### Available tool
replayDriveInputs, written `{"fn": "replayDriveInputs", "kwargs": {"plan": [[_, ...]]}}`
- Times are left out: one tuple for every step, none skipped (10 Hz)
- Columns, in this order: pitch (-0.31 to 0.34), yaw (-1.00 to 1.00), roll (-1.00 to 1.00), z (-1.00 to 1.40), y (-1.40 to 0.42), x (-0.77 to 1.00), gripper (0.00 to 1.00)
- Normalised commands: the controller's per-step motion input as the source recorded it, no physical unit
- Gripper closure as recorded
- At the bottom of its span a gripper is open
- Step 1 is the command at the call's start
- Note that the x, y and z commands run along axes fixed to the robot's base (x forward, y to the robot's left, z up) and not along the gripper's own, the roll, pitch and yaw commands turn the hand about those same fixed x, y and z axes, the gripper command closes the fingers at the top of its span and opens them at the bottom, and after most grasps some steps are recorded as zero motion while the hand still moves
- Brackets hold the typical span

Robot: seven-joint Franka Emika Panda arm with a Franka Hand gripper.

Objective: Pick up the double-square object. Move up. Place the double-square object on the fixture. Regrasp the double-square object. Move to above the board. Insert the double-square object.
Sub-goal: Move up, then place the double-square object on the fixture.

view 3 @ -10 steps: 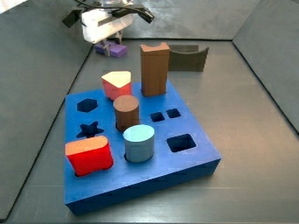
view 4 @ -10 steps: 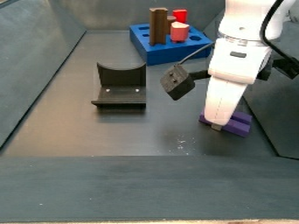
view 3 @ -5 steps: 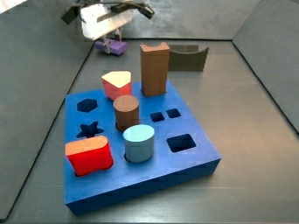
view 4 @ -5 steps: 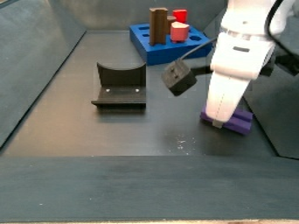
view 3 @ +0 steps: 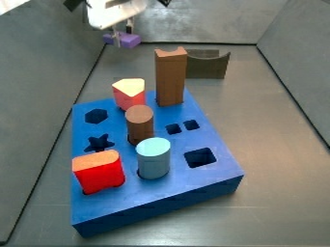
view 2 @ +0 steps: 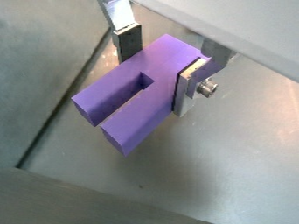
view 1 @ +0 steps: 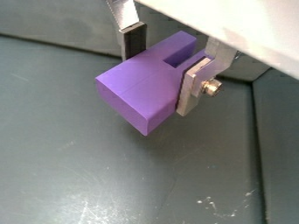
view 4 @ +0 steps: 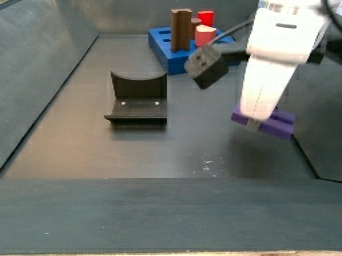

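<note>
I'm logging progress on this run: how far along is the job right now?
Done: the purple block is picked up, clamped between the gripper jaws in both wrist views. In hand: the move up; in a side view the block hangs clear of the floor. Left: the fixture is empty, so placing, regrasping, moving above the board and inserting remain.

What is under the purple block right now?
Only bare grey floor shows beneath the purple block, which the gripper holds between its fingers, lifted clear in a side view. The block hides the patch of floor directly beneath it in both wrist views.
</note>
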Motion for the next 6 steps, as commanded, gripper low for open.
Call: {"fn": "replayDriveInputs", "kwargs": {"plan": [[0.062,-0.03,0.07,0.3,0.01,-0.04,1.0],[0.0,0.0,0.0,1.0,0.0,0.0,1.0],[0.0,0.0,0.01,1.0,0.0,0.0,1.0],[0.014,0.0,0.02,1.0,0.0,-0.01,1.0],[0.024,-0.01,0.03,1.0,0.01,-0.02,1.0],[0.033,-0.01,0.04,1.0,0.01,-0.03,1.0]]}}
